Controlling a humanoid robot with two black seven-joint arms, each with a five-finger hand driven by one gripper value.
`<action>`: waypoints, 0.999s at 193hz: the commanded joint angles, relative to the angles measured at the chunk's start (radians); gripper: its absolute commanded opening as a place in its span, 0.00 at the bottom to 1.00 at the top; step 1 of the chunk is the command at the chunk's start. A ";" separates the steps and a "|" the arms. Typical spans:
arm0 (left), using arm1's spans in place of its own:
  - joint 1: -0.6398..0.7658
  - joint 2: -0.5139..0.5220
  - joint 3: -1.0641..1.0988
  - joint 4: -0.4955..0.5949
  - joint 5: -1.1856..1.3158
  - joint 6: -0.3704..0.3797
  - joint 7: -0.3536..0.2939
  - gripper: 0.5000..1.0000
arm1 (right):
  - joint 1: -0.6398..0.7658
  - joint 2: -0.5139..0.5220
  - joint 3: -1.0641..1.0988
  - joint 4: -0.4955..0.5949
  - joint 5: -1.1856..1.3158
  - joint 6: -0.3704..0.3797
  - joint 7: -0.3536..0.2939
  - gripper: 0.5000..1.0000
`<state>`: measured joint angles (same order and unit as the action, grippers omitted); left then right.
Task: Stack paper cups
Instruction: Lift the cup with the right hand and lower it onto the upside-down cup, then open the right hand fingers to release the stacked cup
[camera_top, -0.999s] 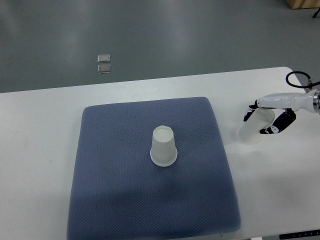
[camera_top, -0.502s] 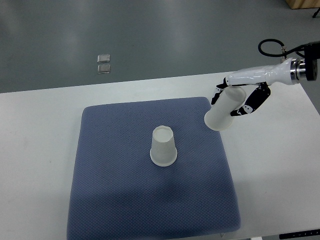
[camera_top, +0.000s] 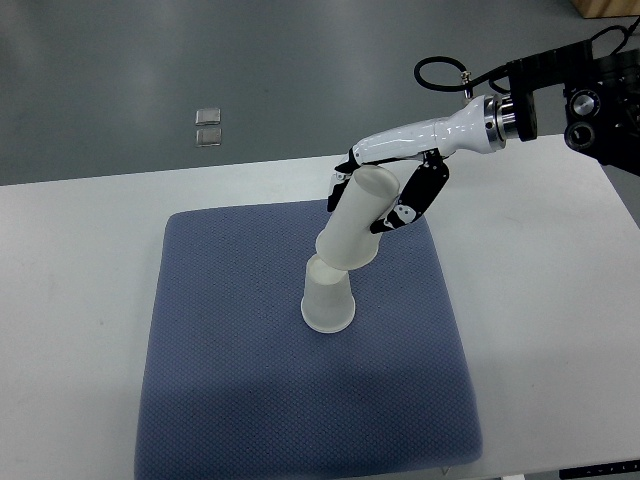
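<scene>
The right hand (camera_top: 392, 193) pinches a tilted cup (camera_top: 355, 220) with its fingers wrapped around it, and its open end sits just over the upside-down cup (camera_top: 327, 299) on the blue mat (camera_top: 220, 350).

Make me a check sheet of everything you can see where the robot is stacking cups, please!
Surface: white table with a blue mat on it.
Job's things: upside-down paper cup on the mat; held paper cup tilted, mouth down, above it.
Clutter: nothing seen.
Hands: right hand grasps the held cup; left not in view.
Cables: black cable looping at the right wrist.
Surroundings: grey floor with two small square plates.
</scene>
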<state>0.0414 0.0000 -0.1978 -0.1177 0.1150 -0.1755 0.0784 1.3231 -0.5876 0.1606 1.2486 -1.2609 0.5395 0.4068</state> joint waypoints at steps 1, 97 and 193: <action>0.000 0.000 0.000 0.000 0.000 0.001 0.000 1.00 | -0.002 0.011 0.000 -0.001 0.000 -0.001 0.000 0.06; 0.000 0.000 0.001 0.000 0.000 -0.001 0.000 1.00 | -0.064 0.104 0.000 -0.069 -0.012 -0.021 -0.046 0.07; 0.000 0.000 0.000 0.000 0.000 0.001 0.000 1.00 | -0.067 0.141 -0.001 -0.081 -0.014 -0.021 -0.062 0.09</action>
<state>0.0414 0.0000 -0.1979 -0.1180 0.1151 -0.1758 0.0781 1.2565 -0.4528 0.1610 1.1676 -1.2747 0.5185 0.3541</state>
